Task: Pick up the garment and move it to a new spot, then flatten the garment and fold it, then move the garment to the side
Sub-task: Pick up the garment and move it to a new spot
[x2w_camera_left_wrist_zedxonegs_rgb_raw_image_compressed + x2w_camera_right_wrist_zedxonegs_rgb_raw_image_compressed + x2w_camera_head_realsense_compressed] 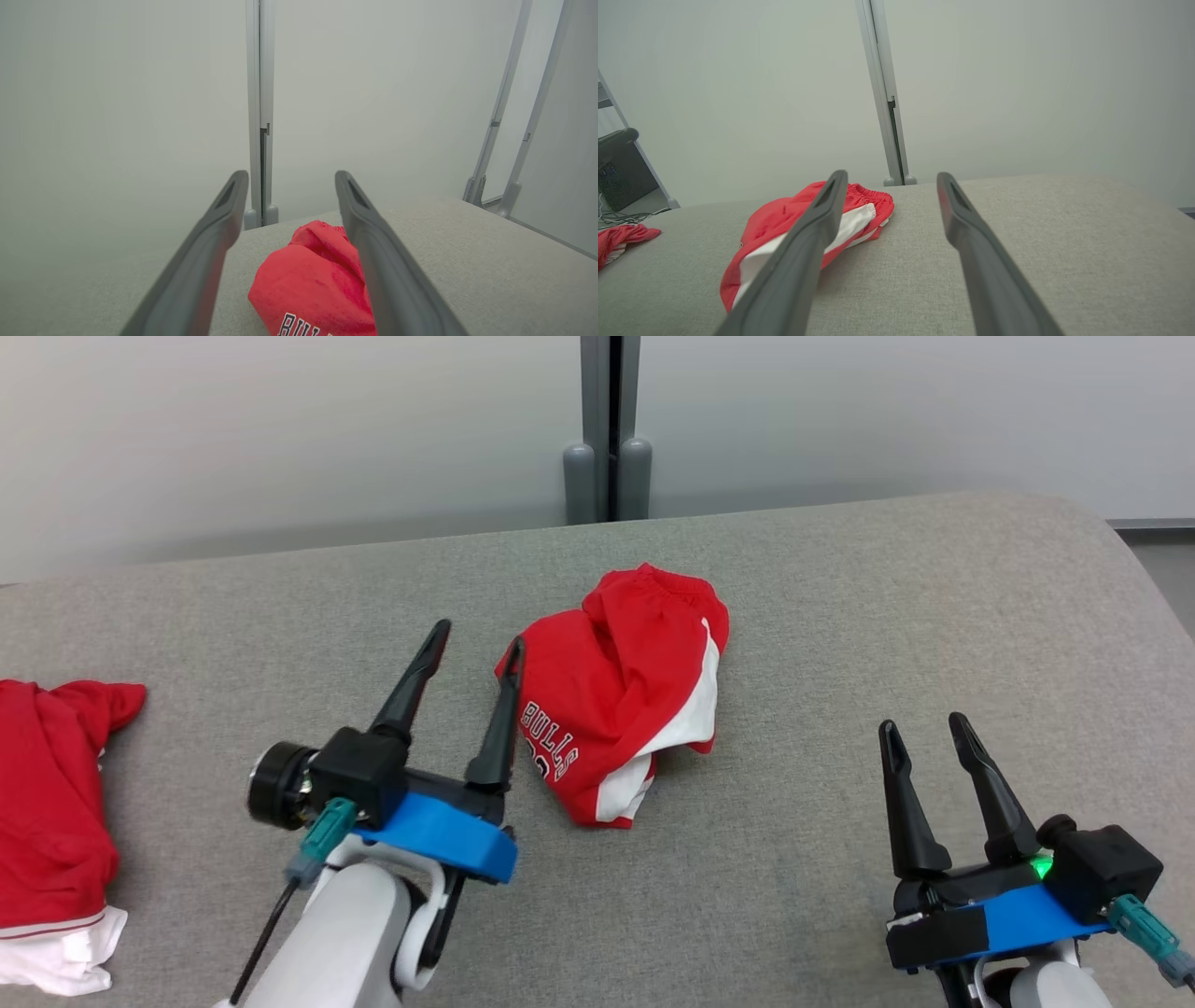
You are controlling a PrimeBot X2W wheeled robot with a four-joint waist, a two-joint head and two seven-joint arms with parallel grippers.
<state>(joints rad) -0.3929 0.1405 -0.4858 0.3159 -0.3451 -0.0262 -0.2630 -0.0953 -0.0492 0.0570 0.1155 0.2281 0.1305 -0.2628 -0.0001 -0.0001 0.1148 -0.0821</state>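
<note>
The garment (621,695) is a pair of red shorts with white panels and "BULLS" lettering, lying crumpled in a heap at the middle of the grey padded surface. My left gripper (474,641) stands open just left of the heap, its right finger at the cloth's left edge, nothing between its fingers. In the left wrist view the garment (313,284) lies below and between the spread fingers of the left gripper (292,179). My right gripper (927,728) is open and empty at the lower right, well apart from the heap. The right wrist view shows the garment (780,219) to the left of the right gripper (889,179).
A second red and white garment (51,821) lies at the surface's left edge, also in the right wrist view as a red heap (619,238). The grey surface (887,616) curves off at the right. A pale wall with a grey post (607,429) stands behind.
</note>
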